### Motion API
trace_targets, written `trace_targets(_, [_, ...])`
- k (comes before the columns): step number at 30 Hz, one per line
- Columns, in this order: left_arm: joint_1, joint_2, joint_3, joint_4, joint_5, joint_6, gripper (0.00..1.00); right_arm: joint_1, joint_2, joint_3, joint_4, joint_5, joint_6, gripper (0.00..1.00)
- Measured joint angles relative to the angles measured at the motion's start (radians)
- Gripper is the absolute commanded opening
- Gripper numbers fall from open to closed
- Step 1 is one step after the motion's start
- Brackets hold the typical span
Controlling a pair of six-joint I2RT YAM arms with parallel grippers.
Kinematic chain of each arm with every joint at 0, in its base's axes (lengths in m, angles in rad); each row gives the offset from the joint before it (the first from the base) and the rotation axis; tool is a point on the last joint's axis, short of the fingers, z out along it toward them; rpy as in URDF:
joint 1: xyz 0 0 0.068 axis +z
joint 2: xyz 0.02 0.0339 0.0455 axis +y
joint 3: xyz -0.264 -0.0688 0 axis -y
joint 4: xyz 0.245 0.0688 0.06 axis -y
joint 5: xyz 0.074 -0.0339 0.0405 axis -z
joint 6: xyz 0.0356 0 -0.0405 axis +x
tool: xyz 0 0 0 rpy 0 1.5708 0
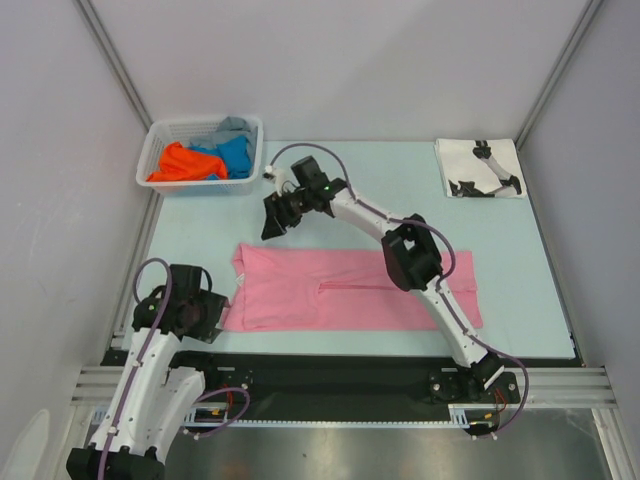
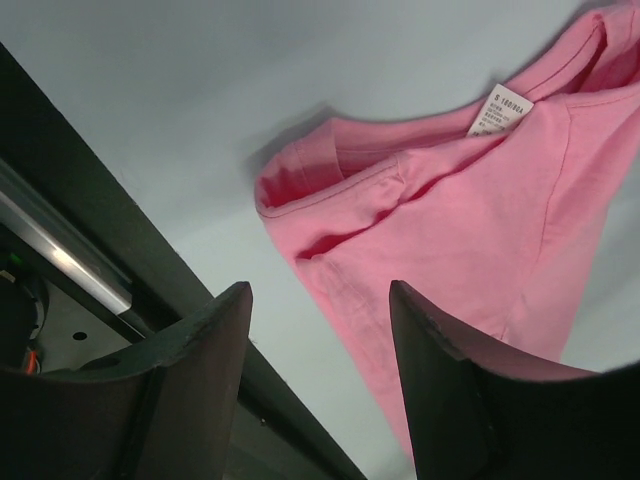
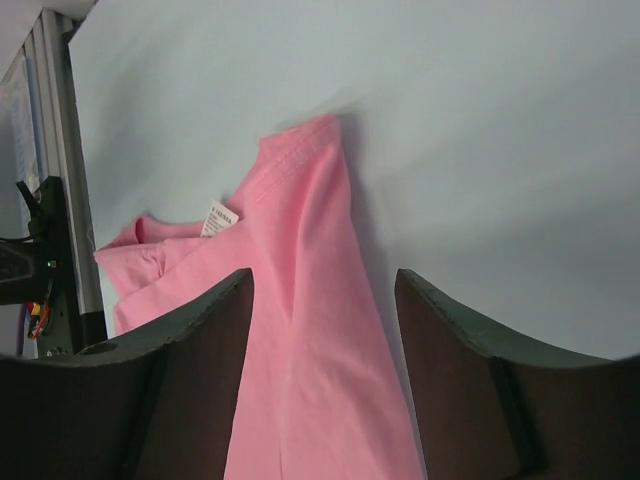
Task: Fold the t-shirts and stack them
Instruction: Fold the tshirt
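A plain pink t-shirt (image 1: 350, 290) lies folded into a long strip across the near half of the table, collar end to the left. My left gripper (image 1: 228, 302) hangs at that left end, jaws open and empty; in the left wrist view the left gripper (image 2: 318, 290) is above the near edge of the pink t-shirt (image 2: 450, 200), whose white label (image 2: 510, 110) shows. My right gripper (image 1: 271, 224) hovers over the shirt's far left corner. In its wrist view the right gripper (image 3: 322, 275) stands open above the flat pink t-shirt (image 3: 320, 380), holding nothing.
A white lattice basket (image 1: 165, 135) at the back left holds an orange t-shirt (image 1: 180, 163), a blue one (image 1: 235, 155) and a grey one (image 1: 232, 127). A folded white t-shirt with black print (image 1: 480, 168) lies at the back right. The black front rail (image 1: 330, 368) borders the light table (image 1: 520, 260).
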Motion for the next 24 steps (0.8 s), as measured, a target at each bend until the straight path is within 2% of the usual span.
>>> trace_targets(5, [0.0, -0.037, 0.0, -0.023, -0.026, -0.001, 0.63, 0.029, 0.072, -0.002, 0.027, 0.002, 0.035, 0.55])
trace_targets(18, [0.0, -0.136, -0.001, -0.068, -0.034, -0.001, 0.63, 0.024, 0.147, 0.061, 0.082, -0.027, 0.07, 0.53])
trace_targets(24, [0.0, -0.138, -0.002, -0.069, -0.034, -0.001, 0.63, 0.045, 0.174, 0.074, 0.12, -0.056, 0.112, 0.41])
